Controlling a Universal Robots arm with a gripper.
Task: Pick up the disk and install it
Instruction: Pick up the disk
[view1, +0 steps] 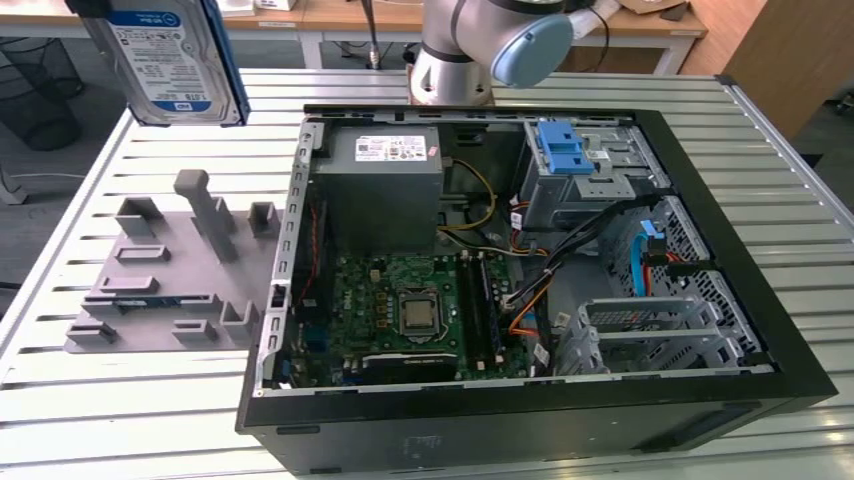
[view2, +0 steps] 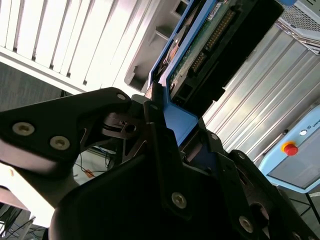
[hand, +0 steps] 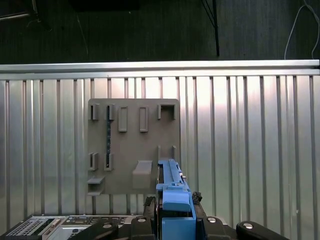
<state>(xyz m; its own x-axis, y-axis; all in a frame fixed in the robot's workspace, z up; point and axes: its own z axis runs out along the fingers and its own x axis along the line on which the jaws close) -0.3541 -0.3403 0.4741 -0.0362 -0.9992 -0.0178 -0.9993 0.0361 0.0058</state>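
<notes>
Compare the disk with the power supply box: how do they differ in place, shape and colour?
The disk hangs in the gripper outside the computer case; the power supply box sits inside it. The disk is a thin slab, the power supply box a bulkier block. The disk has a blue carrier frame; the power supply box is plain grey. Both carry labels.

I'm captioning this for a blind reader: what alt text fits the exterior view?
A disk hangs above a grey fixture board on a slatted metal table, at the exterior view's left of an open computer case with its motherboard exposed.
</notes>
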